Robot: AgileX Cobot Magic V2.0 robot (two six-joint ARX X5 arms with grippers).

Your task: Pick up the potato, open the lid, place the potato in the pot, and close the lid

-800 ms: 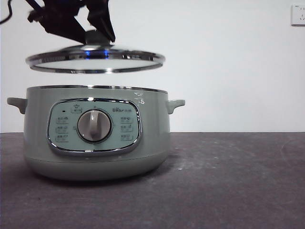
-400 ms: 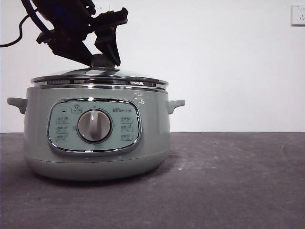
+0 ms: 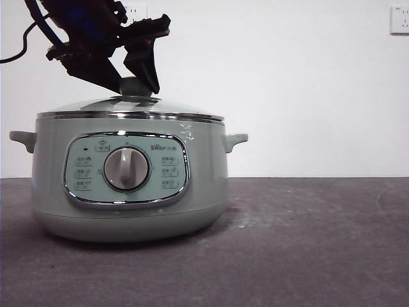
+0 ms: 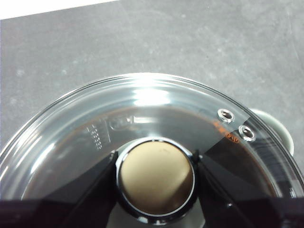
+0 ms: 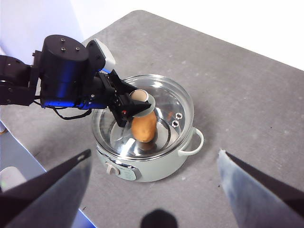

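The pale green pot (image 3: 128, 192) stands left of centre in the front view, its grey dial (image 3: 126, 168) facing the camera. The glass lid (image 3: 128, 109) sits flat on the pot's rim. My left gripper (image 3: 134, 86) comes down from the upper left, shut on the lid's knob (image 4: 156, 176), one black jaw pressed to each side. Through the glass in the right wrist view, the orange-brown potato (image 5: 144, 128) lies inside the pot (image 5: 156, 168). High above it, my right gripper (image 5: 154, 152) hangs open and holds nothing.
The dark grey table (image 3: 307, 243) stretches to the right of the pot. Small side handles (image 3: 235, 141) stick out from the pot. A white wall socket (image 3: 399, 19) is at the top right. A black cable (image 3: 13, 57) trails from the left arm.
The lid, held well above the pot a second ago, has come straight down with the left gripper and now rests on the rim. The pot has not moved.
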